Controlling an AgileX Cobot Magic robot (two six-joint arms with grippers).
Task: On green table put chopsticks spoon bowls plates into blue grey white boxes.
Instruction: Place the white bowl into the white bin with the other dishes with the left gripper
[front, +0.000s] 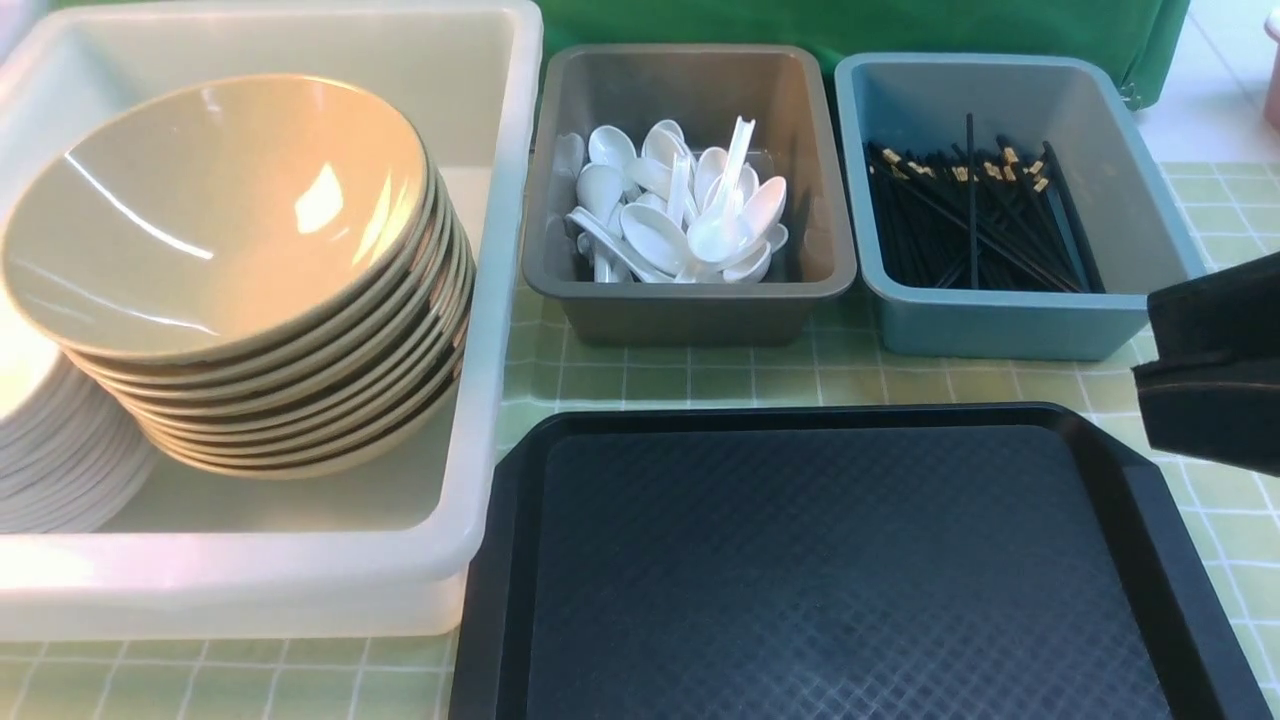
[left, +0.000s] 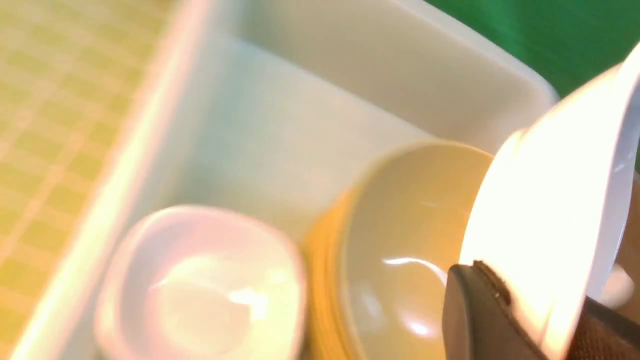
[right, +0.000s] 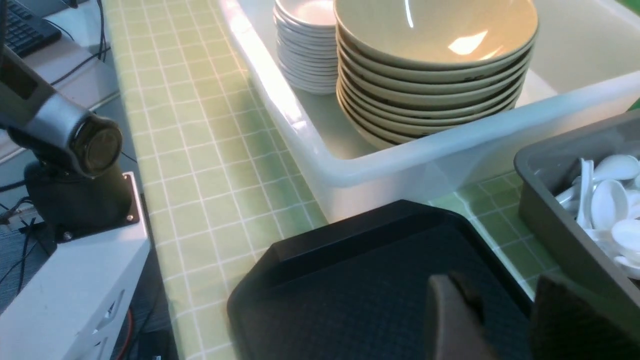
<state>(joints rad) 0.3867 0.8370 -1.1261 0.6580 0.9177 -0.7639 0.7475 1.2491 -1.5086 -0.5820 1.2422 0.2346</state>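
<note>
A white box (front: 505, 250) holds a stack of beige bowls (front: 220, 220) and a stack of white plates (front: 50, 440). A grey box (front: 690, 300) holds white spoons (front: 680, 215). A blue box (front: 1000, 330) holds black chopsticks (front: 980, 215). My left gripper (left: 535, 300) does not show in the front view. In the blurred left wrist view it is shut on a white plate (left: 550, 175), held tilted above the bowls (left: 400, 240) in the white box (left: 375, 65). My right gripper (right: 500, 295) is open and empty over the black tray (right: 350, 290), and shows at the front view's right edge (front: 1210, 370).
The black tray (front: 830, 570) lies bare at the front, in front of the grey and blue boxes. The green checked tablecloth (front: 700, 375) shows between them. In the right wrist view, a robot base (right: 75, 210) stands beyond the table's edge.
</note>
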